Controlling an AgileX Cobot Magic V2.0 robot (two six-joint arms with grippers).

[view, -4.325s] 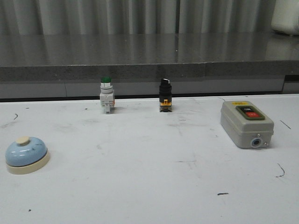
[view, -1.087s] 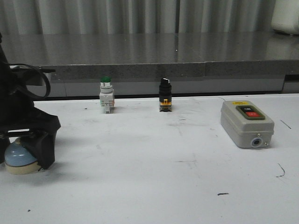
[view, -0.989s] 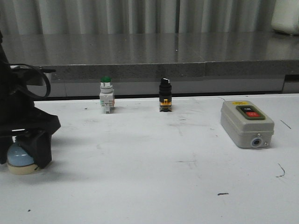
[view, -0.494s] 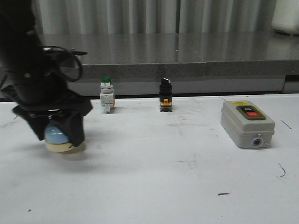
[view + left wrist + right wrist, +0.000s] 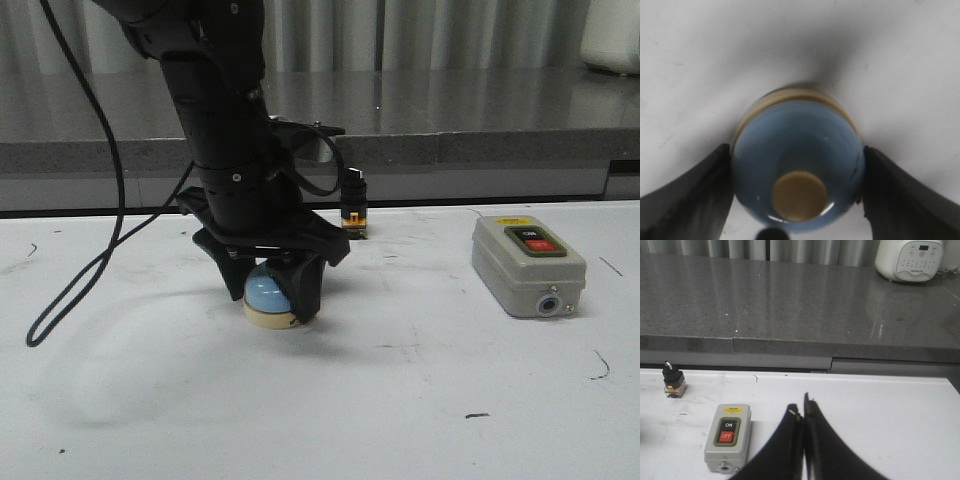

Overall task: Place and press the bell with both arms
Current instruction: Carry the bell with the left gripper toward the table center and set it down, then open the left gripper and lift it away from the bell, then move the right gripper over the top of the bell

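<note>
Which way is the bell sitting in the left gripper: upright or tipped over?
Upright. The bell shows its cream base lowest in the front view, and its button faces the wrist camera, with the left gripper clamped on the dome's two sides.

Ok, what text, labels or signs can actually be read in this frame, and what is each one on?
"ON": black button of the grey switch box.
"OFF": red button of the same box.
Yellow label above those buttons: print too small to read.
White appliance on the grey counter: panel markings too blurred to read.
Bell, held by the left gripper: no text.
</note>
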